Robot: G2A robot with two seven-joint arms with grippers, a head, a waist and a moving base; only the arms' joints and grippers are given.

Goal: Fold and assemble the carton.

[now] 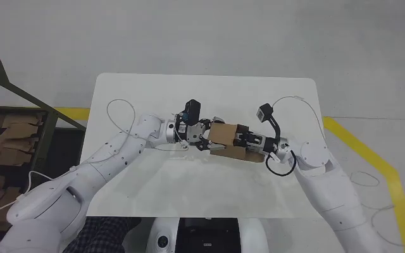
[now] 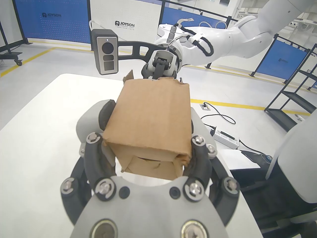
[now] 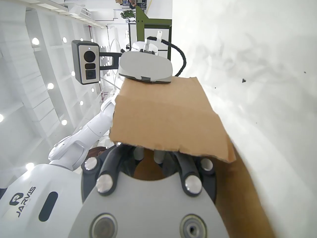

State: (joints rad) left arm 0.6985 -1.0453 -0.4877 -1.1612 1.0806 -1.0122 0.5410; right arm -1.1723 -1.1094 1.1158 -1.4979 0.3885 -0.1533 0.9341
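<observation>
Mid-fold: left gripper (image 1: 204, 134) fingers (image 2: 107, 115) pinch the carton (image 2: 151, 115); right gripper (image 1: 250, 140), grip unclear, should tuck the flaps next.

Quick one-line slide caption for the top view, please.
The left gripper clasps one end of the brown carton over the white table, with the right gripper at its opposite end.

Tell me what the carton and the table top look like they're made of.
The carton looks like plain brown cardboard, matte and unprinted: its cut edges are ragged and fibrous, and its faces show soft creases. The table has a smooth white top with a slight sheen, probably laminate or painted board; the pictures cannot settle which.
</observation>
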